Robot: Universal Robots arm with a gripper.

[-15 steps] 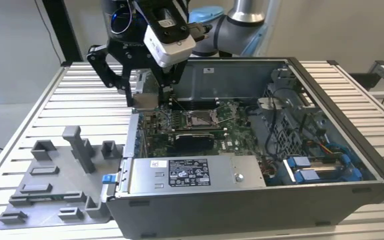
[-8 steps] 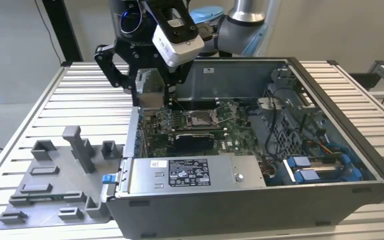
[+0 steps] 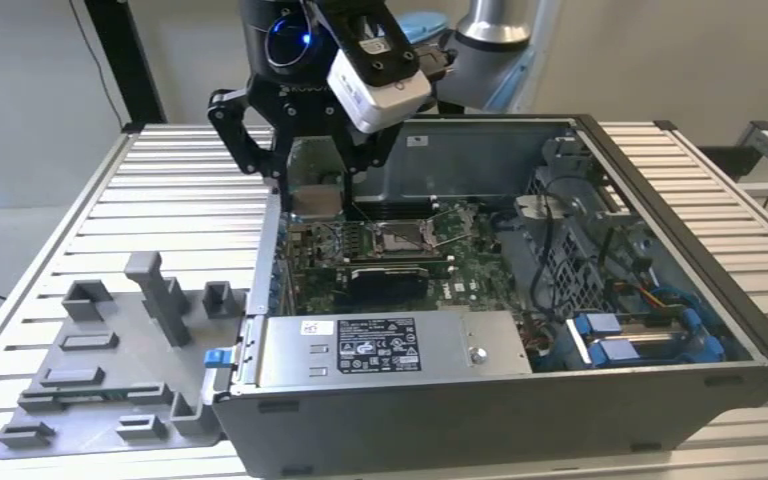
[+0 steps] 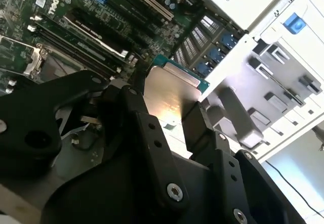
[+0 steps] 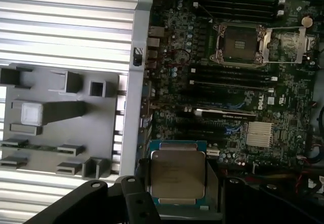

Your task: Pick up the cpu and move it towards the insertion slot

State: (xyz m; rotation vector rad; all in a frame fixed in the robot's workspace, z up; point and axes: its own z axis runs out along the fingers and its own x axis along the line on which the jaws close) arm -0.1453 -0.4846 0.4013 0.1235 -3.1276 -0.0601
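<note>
My gripper [image 3: 315,196] hangs over the open computer case at the motherboard's edge on the exterior view's left. It is shut on the cpu [image 3: 315,203], a thin square chip with a pale silver face and a teal rim. In both wrist views the cpu [image 5: 177,176] [image 4: 169,92] sits clamped between the black fingers [image 4: 132,107], its face lying flat above the board. The insertion slot [image 3: 403,238] [image 5: 239,44] is a square socket with a shiny metal frame and a dark centre on the green motherboard, a short way off toward the exterior view's right of the cpu. Its retaining frame [image 5: 287,45] is swung open beside it.
A grey plastic tray [image 3: 104,370] [image 5: 55,128] with upright blocks lies on the slatted table at the exterior view's left of the case. A silver power-supply box [image 3: 371,345] sits along the case's near wall. Cables and blue drive bays [image 3: 638,335] crowd the case's right side.
</note>
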